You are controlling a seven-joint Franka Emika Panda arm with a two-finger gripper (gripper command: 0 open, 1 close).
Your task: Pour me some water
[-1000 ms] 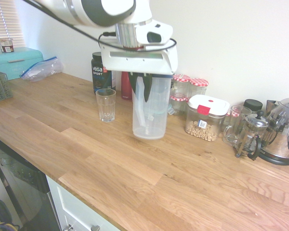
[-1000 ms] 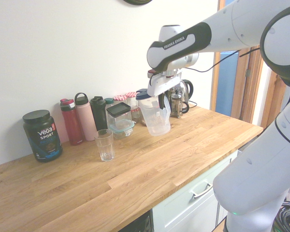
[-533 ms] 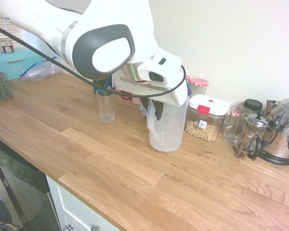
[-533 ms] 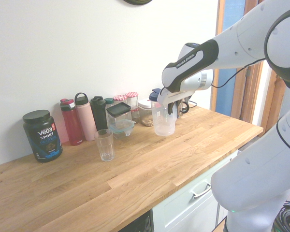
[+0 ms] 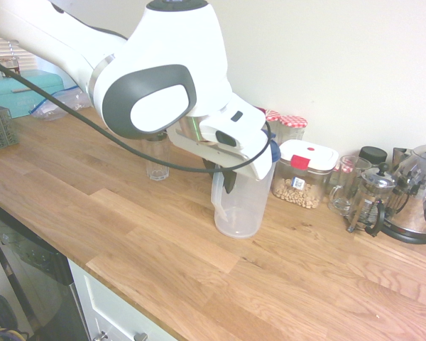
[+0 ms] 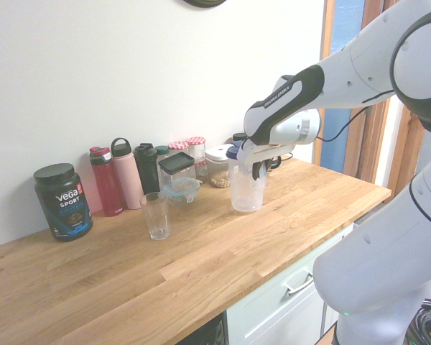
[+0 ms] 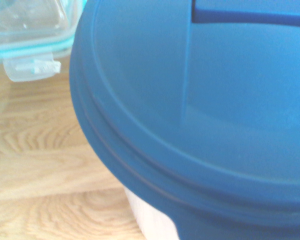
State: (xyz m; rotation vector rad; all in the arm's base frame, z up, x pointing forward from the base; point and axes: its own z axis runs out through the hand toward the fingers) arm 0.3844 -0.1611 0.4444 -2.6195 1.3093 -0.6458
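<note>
Gripper (image 5: 226, 177) is clamped on the jug's (image 5: 238, 206) handle. Only the wrist view shows its blue lid (image 7: 200, 110) close up; the glass (image 6: 156, 215) shows whole in the second exterior view.

The arm's wrist covered the upper part of the drinking glass (image 5: 157, 158) in the first exterior view, and the gripper (image 5: 227, 177) was largely buried behind its white housing. The pitcher's blue lid (image 7: 200, 115) ran off the wrist picture's edges, blurred. The kettle (image 5: 420, 195) was cut by the right edge. Jar labels were too small to read.
</note>
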